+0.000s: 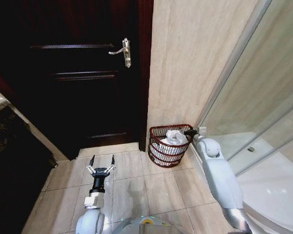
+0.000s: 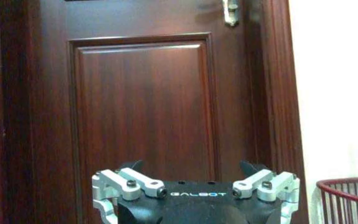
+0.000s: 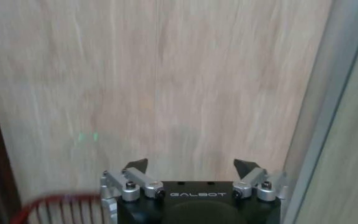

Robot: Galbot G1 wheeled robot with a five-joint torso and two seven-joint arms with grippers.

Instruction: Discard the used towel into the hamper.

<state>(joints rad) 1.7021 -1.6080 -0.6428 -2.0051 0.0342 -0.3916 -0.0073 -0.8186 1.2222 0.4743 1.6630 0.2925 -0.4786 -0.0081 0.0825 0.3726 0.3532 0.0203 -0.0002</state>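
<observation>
**Towel in the hamper, both sets of fingers spread and empty**

In the head view, a small round reddish-brown openwork hamper [image 1: 169, 146] standing on the beige tiled floor [image 1: 132, 187], tucked into the corner where the pale tiled wall [image 1: 195, 58] meets the glass shower screen [image 1: 263, 97]. Inside it, a crumpled white towel [image 1: 176, 138], heaped up to rim height; lower folds half hidden behind the slats. Just left of the hamper, a dark wooden door [image 1: 83, 78] with a silver lever handle [image 1: 125, 51].

Right gripper [image 1: 190, 132] at the hamper's far right rim, small and partly masked by the white arm behind it; contact with the rim hard to judge. From the right wrist camera, fingers [image 3: 136, 165] spread wide with nothing between them, facing bare wall; only a blurred arc of the red rim cut off at the frame's edge.

Left gripper [image 1: 101, 164] low over the floor tiles, well apart from the hamper, pointing towards the door. Fingers [image 1: 92, 161] splayed wide, holding nothing. From the left wrist camera, only the dark tips visible above the body, with the door panel beyond and a slice of the hamper rim cut off at the corner.
</observation>
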